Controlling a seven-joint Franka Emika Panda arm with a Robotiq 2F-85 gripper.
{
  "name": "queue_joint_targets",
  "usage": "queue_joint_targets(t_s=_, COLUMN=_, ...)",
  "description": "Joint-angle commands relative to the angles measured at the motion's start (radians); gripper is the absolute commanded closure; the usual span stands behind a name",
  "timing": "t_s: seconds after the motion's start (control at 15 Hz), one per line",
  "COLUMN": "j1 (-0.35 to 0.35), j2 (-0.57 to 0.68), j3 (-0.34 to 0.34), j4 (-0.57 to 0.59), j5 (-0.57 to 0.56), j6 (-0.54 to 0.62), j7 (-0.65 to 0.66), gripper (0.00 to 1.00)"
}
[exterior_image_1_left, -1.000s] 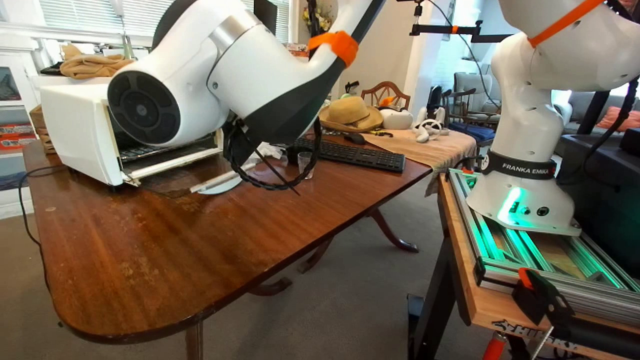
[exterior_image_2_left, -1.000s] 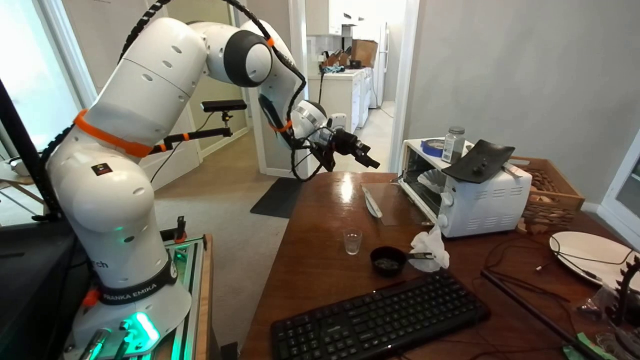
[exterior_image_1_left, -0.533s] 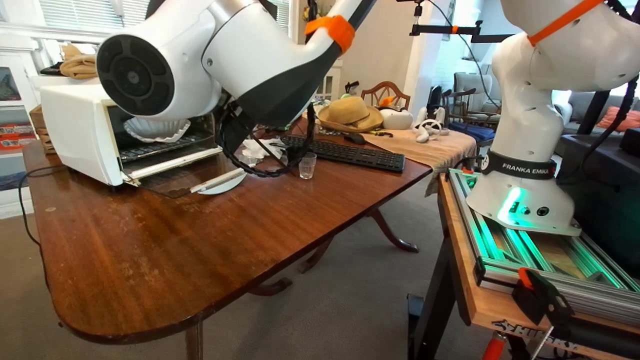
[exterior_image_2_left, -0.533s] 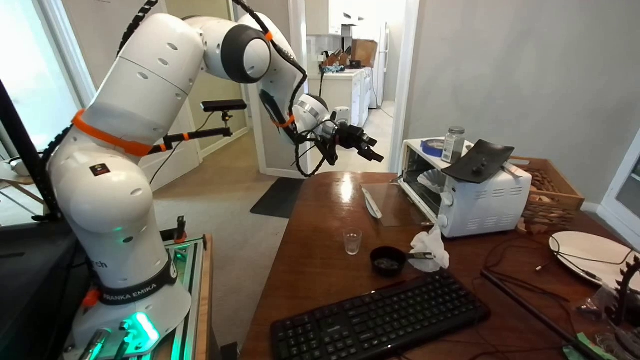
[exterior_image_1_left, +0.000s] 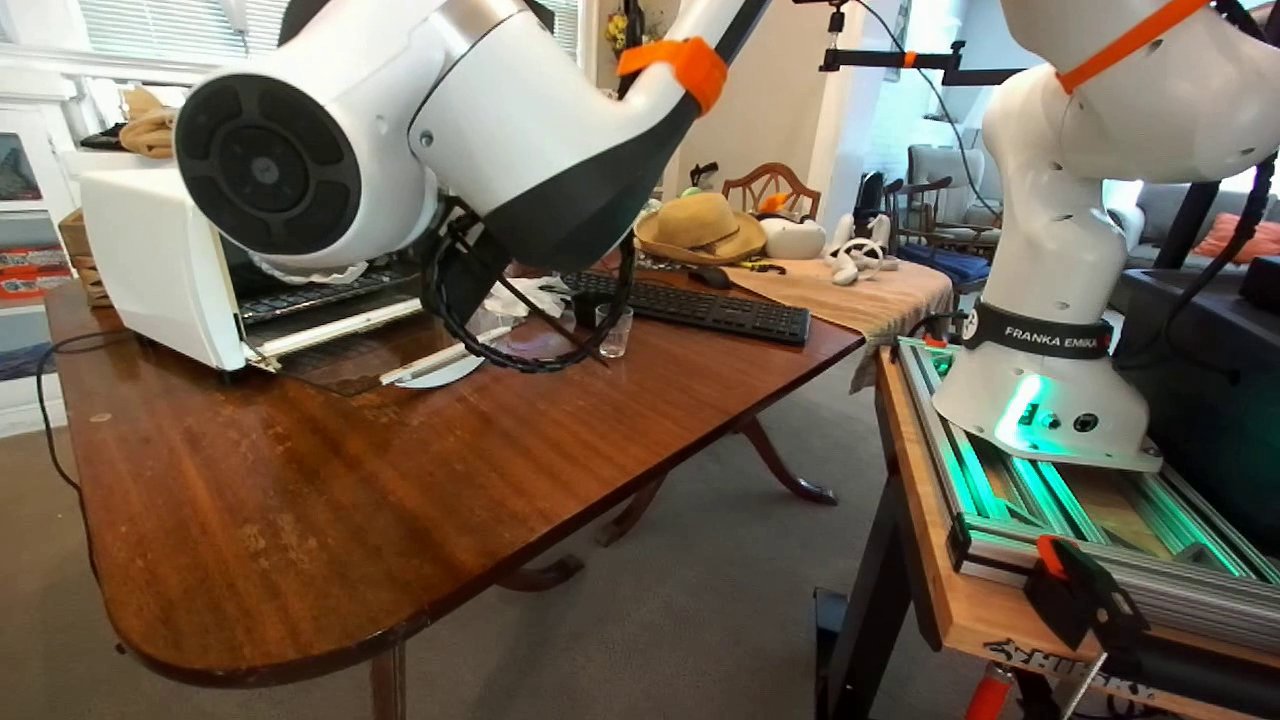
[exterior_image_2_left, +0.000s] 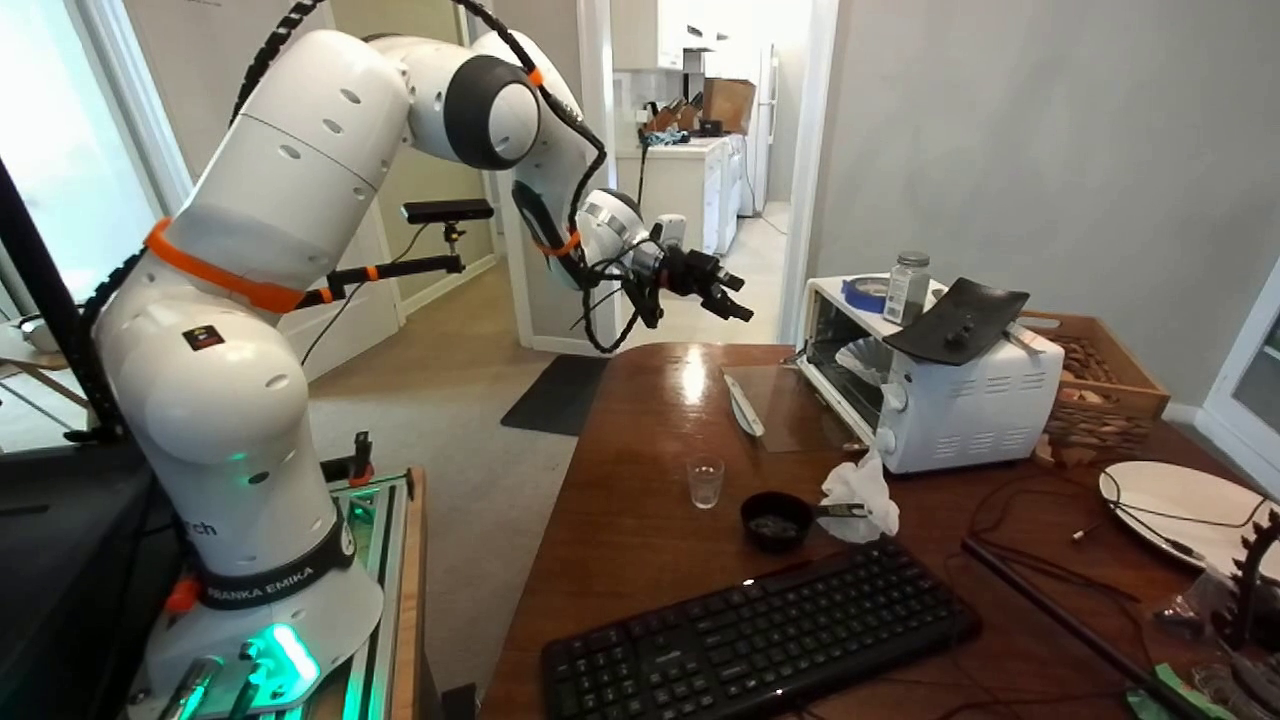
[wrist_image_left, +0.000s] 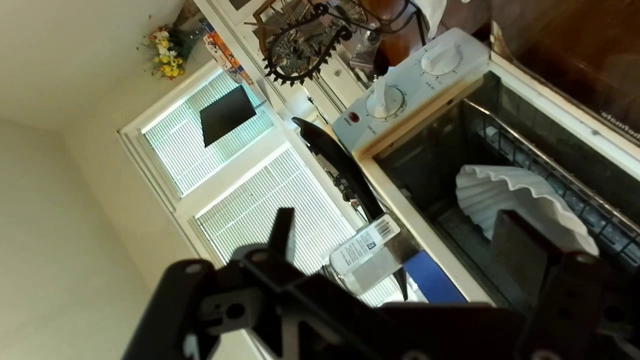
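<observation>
Plainly, pincer (exterior_image_2_left: 738, 298) spread wide, empty; white bowl (wrist_image_left: 525, 196) in oven (exterior_image_2_left: 970, 420) near bench (exterior_image_1_left: 330, 520) edge looks light, stiff; best hold: rim.

in the wrist view we see the gripper (wrist_image_left: 400, 232) cut off by the bottom edge, one finger (wrist_image_left: 520, 255) hiding part of the white fluted bowl (wrist_image_left: 520, 197) beyond it. the print on the clear glass jar (wrist_image_left: 367, 260) ahead of the gripper is too small to read, and the boxy white toaster oven (wrist_image_left: 416, 87) runs off the right edge. in an exterior view, the robot's round white wrist joint (exterior_image_1_left: 290, 160) blocks the fingers from us.
</observation>
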Motion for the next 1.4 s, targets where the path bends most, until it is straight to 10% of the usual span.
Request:
queue_joint_targets(t_s=0.0, j1=-0.002, j2=0.003, j3=0.001, j4=0.005, j5=-0.001, j6=-0.003, j7=-0.001, gripper=0.00)
queue_joint_targets(t_s=0.93, j1=-0.007, j2=0.118, j3=0.023, j4=0.057, j5=-0.170, j6=0.523, j7=0.085, gripper=0.00)
queue_joint_targets(t_s=1.33, j1=0.001, j2=0.180, j3=0.013, j4=0.097, j5=-0.136, j6=0.550, j7=0.137, gripper=0.00)
